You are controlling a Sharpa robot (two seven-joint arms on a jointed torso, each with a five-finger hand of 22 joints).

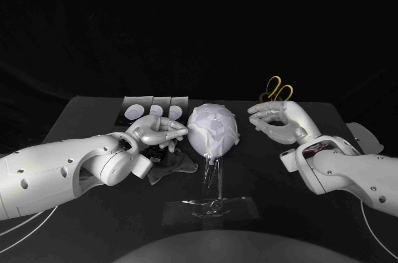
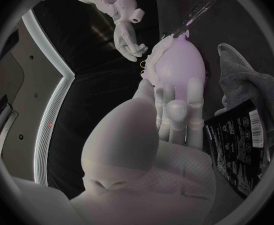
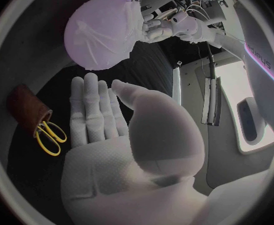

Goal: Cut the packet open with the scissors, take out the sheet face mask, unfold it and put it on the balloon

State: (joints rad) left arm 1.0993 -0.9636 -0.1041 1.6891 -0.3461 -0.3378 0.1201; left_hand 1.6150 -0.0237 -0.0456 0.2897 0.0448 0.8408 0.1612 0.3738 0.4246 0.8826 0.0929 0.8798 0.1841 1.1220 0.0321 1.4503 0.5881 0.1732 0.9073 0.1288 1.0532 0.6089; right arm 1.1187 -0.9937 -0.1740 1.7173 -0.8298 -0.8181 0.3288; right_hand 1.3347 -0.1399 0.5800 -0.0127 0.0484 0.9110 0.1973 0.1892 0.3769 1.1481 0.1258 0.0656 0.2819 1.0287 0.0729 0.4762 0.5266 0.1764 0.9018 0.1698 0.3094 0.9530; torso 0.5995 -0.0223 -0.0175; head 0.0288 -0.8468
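Head view shows us the mask (image 1: 224, 139) draped on the balloon (image 1: 203, 120) between our fingers, left hand (image 1: 156, 129) with fingertips at its edge, pinching or not we cannot tell, right hand (image 1: 278, 118) empty and loosely spread nearby; a careless pull could drag it off.

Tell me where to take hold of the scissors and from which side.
Grip the scissors by their yellow handle loops, probably coming down from above. The blades sit inside the brown holder, so the loops are the part that sticks out free. The right hand is nearest, just in front of them.
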